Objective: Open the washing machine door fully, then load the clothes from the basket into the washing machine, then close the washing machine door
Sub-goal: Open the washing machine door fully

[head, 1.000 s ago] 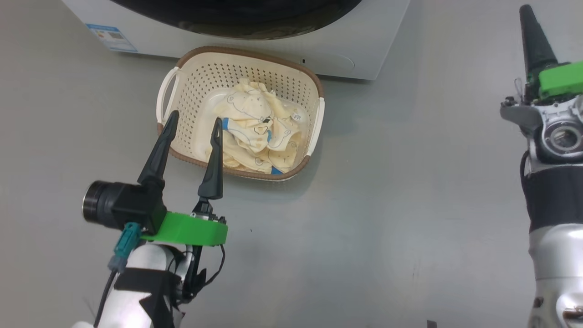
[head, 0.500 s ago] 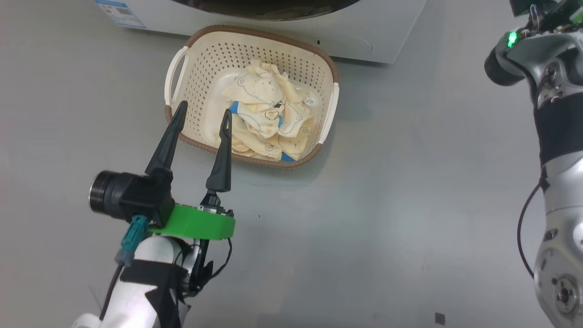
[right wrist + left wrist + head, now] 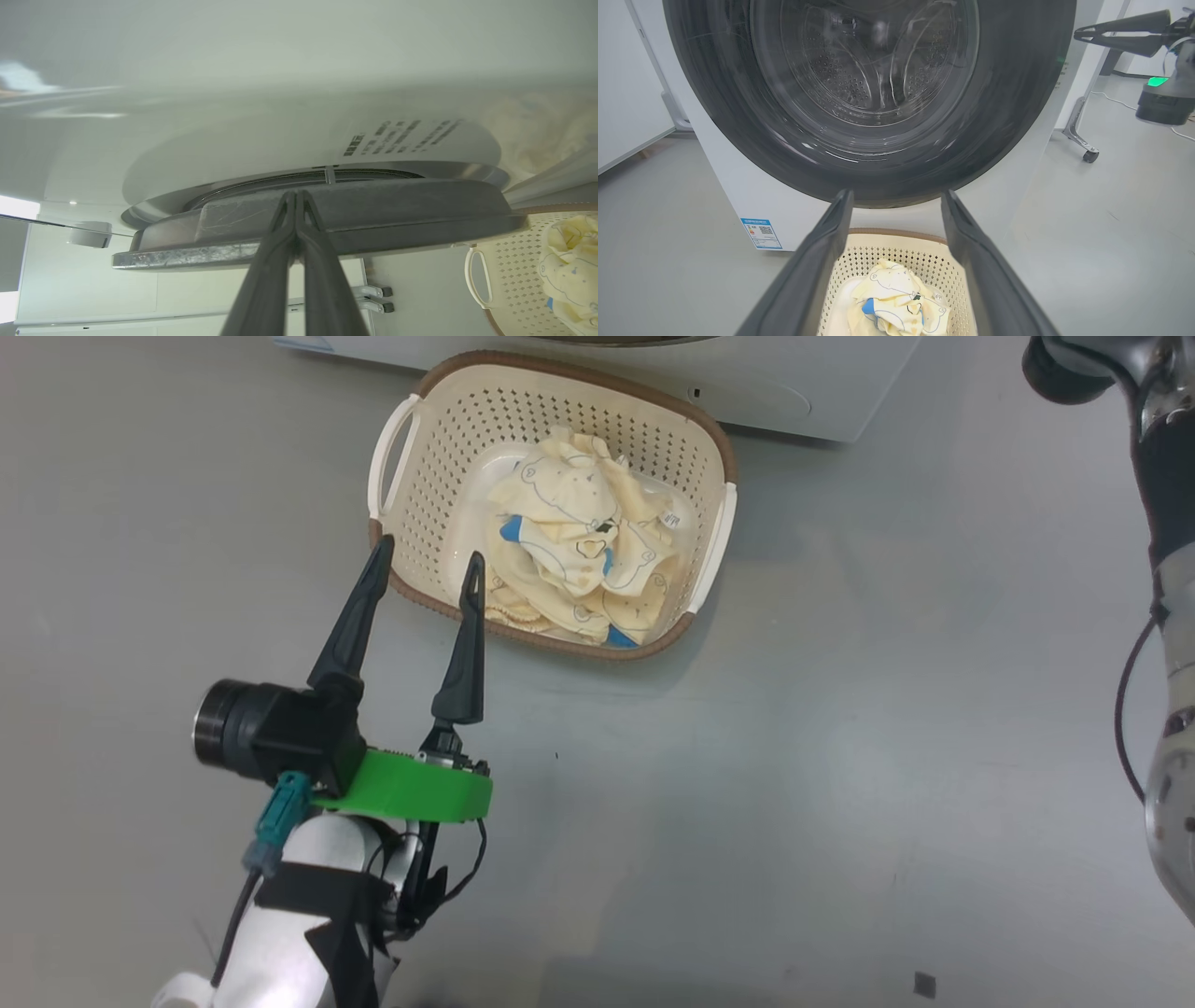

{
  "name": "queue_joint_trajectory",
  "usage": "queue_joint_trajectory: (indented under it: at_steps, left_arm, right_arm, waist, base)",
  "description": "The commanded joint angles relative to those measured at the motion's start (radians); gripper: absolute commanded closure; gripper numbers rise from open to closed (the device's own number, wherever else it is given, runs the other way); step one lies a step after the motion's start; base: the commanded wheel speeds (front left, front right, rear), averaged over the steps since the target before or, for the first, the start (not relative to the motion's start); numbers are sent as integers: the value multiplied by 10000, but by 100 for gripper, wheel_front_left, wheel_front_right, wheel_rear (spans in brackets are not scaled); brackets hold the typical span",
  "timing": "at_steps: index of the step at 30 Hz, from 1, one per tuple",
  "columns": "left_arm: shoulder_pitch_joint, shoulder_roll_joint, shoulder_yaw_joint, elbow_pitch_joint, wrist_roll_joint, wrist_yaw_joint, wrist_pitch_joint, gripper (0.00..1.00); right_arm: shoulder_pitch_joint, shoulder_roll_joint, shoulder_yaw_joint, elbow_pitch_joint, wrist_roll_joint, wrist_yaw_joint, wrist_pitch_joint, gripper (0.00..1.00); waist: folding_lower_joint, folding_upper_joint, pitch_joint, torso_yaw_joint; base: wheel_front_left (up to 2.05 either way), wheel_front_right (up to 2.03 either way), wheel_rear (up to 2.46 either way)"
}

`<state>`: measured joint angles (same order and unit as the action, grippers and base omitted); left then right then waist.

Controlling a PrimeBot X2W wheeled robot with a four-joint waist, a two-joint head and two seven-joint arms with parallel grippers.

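The cream basket (image 3: 420,457) stands on the floor against the white washing machine (image 3: 822,401), holding the pale clothes (image 3: 579,551) with blue patches. My left gripper (image 3: 429,555) is open over the basket's near left rim, with nothing between its fingers. In the left wrist view the black-framed door (image 3: 1008,116) lies shut against the machine (image 3: 728,186), above the basket (image 3: 878,254) and clothes (image 3: 896,303), between my open left gripper (image 3: 896,193). My right gripper (image 3: 1078,33) is shut, off the door's right side. In the right wrist view my right gripper (image 3: 295,193) points at the door's edge (image 3: 373,210); contact is unclear.
Grey floor spreads around the basket. My right forearm (image 3: 1167,476) runs along the head view's right edge. A wheeled stand leg (image 3: 1080,140) stands right of the machine, and a white panel (image 3: 626,93) lies to its left. The right wrist view also catches the basket (image 3: 509,280) and clothes (image 3: 570,252).
The head camera has shifted, so the basket sits higher and further right in the picture. My right gripper has moved out of the head view. The left gripper has stayed open by the basket.
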<state>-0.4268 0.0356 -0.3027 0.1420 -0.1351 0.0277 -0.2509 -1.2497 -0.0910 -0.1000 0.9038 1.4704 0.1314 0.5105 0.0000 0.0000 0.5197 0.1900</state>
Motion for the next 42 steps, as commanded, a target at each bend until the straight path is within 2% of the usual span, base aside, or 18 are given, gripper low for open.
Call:
queue_joint_trajectory:
  at_steps: [1,20,42]
  left_arm:
    - [-199,147,202,-355,-74,81,-109,0]
    - [-631,147,-526,-353,-471,348,-109,0]
    - [-799,147,-608,-213,-516,416,-109,0]
  right_arm:
    - [-609,53,190,-85,-230,-7,-21,100]
    - [-1927,-167,949,1103,-1327,-7,33,100]
    - [-1455,184,1126,515,-805,-7,1280,100]
  waist:
    - [0,0,90,94]
    - [0,0,591,542]
    - [0,0,590,305]
  base:
    - [0,0,0]
    - [0,0,0]
    - [0,0,0]
